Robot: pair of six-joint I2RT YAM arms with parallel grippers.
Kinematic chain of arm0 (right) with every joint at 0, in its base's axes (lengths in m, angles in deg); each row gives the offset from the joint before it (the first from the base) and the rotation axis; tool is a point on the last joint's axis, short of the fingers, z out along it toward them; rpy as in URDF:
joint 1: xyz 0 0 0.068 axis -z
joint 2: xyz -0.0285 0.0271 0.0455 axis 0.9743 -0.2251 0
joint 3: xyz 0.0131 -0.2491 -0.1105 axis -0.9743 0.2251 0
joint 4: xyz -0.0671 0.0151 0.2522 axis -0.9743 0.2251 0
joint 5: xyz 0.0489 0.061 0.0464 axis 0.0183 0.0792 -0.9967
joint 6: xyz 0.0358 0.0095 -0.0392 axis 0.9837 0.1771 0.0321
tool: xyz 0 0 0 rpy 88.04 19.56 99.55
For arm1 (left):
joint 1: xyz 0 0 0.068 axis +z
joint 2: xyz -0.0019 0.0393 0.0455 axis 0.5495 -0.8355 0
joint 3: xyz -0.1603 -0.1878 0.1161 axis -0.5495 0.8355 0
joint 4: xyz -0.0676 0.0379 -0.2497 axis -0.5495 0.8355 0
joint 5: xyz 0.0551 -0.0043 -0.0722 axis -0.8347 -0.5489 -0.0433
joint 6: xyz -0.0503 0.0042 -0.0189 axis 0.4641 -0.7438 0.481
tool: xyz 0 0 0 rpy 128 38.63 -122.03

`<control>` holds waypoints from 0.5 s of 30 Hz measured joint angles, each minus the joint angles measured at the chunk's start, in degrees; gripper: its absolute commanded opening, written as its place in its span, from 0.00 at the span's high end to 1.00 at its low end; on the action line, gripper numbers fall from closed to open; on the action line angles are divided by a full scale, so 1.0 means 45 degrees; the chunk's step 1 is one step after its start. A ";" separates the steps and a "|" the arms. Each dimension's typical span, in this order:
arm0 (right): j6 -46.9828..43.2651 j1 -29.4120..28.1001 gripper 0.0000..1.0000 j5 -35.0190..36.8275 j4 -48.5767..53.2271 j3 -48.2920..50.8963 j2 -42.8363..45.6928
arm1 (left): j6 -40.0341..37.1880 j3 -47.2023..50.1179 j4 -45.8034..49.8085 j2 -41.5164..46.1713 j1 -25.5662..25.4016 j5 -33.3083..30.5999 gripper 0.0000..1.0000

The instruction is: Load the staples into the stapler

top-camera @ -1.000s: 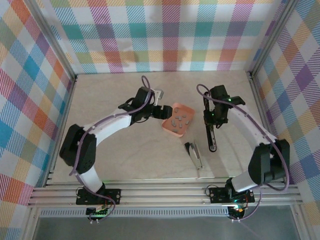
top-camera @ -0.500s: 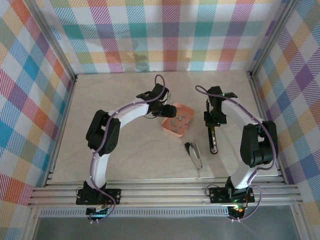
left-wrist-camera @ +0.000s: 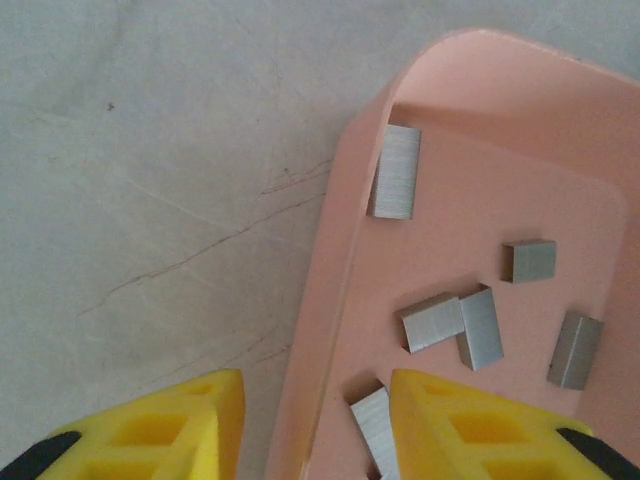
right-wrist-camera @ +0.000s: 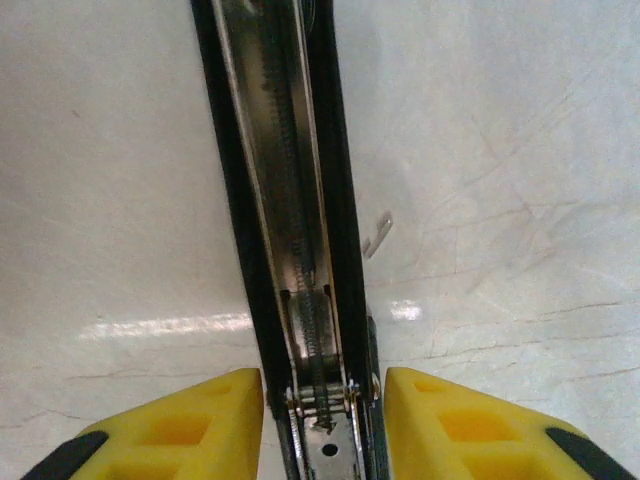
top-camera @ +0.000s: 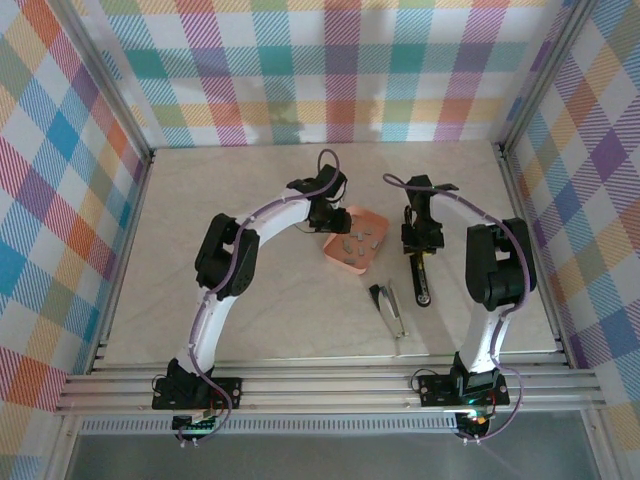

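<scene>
Looking from above, we see the salmon-pink tray [top-camera: 350,262] lying near the middle of the counter [top-camera: 250,290], turned a little askew. The stapler [top-camera: 423,282] lies just to its right, with its length pointing toward the near edge. A smaller piece of dark plastic and metal [top-camera: 390,312] lies apart from both, nearer to the front edge.

The staples [top-camera: 358,240] are inside the tray. In the left wrist view we count six short grey strips [left-wrist-camera: 433,322] spread over the tray floor. One lies against the tray wall [left-wrist-camera: 335,300] near a corner, and two touch each other in the middle.

The left hand [top-camera: 335,222] is at the tray's left side. Its jaws stand partly open [left-wrist-camera: 318,420] across the wall. One yellow finger [left-wrist-camera: 150,435] is over the bare counter [left-wrist-camera: 150,200] and the other is inside the tray, beside the nearest strip. It grips nothing.

The right hand [top-camera: 418,250] is over the middle of the stapler. In the right wrist view the stapler [right-wrist-camera: 290,200] lies open, with its metal channel and spring exposed. It passes between the two yellow fingers [right-wrist-camera: 323,420], which sit very close on both sides. We cannot tell whether they press it or only flank it. A tiny pale sliver [right-wrist-camera: 378,232] lies on the counter just right of the stapler.
</scene>
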 measured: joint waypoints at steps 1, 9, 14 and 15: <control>0.0000 0.0000 0.54 0.0000 -0.0005 -0.0141 0.0000 | -0.0005 -0.0151 0.0053 -0.0097 0.0000 0.0000 0.61; 0.0034 0.0005 0.50 -0.0107 -0.0005 -0.0525 0.0083 | 0.0253 -0.0427 0.0335 -0.0379 0.0049 -0.0010 0.74; 0.0034 0.0005 0.50 -0.0355 -0.0005 -0.0525 0.0627 | 0.0374 -0.0427 0.0457 -0.0379 0.0058 -0.0015 0.83; 0.0039 0.0005 0.50 -0.0403 -0.0010 -0.0525 0.0758 | 0.0369 -0.0427 0.0520 -0.0379 0.0058 -0.0010 0.85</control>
